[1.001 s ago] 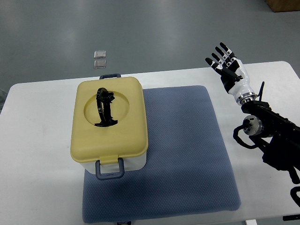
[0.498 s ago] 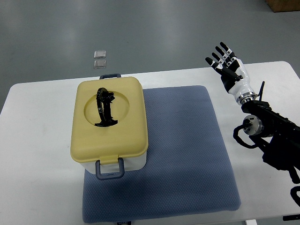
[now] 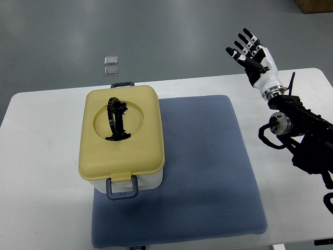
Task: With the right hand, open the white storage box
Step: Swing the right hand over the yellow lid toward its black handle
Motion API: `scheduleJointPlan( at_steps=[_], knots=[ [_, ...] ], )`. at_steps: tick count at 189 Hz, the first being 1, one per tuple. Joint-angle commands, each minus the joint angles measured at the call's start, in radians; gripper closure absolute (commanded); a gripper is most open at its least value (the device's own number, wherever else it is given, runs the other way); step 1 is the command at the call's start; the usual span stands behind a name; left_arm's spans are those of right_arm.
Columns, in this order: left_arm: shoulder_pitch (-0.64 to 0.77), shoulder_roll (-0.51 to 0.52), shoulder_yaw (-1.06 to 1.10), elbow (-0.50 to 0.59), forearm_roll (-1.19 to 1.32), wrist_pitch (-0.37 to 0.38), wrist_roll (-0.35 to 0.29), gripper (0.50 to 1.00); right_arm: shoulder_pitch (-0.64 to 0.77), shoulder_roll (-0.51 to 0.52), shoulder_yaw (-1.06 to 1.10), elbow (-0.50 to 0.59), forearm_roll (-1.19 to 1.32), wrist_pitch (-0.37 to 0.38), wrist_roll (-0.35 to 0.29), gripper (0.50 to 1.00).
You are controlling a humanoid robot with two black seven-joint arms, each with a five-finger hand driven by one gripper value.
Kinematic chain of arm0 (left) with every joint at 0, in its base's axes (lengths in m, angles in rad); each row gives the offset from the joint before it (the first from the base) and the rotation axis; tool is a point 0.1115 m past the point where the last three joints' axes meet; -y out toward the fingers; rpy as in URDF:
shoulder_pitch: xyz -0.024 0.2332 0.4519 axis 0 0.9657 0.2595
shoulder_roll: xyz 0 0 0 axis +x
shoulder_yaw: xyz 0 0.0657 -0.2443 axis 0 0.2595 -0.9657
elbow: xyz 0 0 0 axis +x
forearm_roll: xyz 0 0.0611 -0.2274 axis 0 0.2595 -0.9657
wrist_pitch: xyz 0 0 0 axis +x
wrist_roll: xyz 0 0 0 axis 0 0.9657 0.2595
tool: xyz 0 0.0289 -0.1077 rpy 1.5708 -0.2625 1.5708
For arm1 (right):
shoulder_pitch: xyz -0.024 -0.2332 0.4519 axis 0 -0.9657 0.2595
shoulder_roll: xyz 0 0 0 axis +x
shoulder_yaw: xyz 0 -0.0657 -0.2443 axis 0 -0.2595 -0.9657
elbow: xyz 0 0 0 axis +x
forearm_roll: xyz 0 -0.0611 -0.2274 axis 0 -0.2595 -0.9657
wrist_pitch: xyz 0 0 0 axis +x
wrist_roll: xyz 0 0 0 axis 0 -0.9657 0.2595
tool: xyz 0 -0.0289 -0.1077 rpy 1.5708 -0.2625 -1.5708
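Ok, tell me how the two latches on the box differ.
The near latch shows whole: a blue-grey loop sticking out below the yellow lid, over the blue mat. The far latch shows only as a thin strip past the lid's far edge, over the white table. The near one looks bigger, being closer to the camera. Both are the same blue-grey and sit mid-edge on opposite ends of the box.

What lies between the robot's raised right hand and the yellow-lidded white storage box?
In the top view, only bare blue-grey padded mat and white table separate right hand from storage box.
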Motion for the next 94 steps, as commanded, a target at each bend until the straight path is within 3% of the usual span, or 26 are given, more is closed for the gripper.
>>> scheduleJointPlan(
  at_steps=[1, 57, 94],
  knots=[
    [0.0, 0.0, 0.0, 0.0, 0.0, 0.0, 0.0, 0.5, 0.03, -0.008, -0.013, 0.001, -0.015, -0.001, -0.002, 0.574],
    [0.0, 0.0, 0.0, 0.0, 0.0, 0.0, 0.0, 0.5, 0.188, -0.074, -0.124, 0.057, -0.31, 0.001, -0.002, 0.576],
    [0.0, 0.0, 0.0, 0.0, 0.0, 0.0, 0.002, 0.5, 0.314, -0.148, -0.203, 0.148, -0.58, 0.05, 0.001, 0.579]
  ],
)
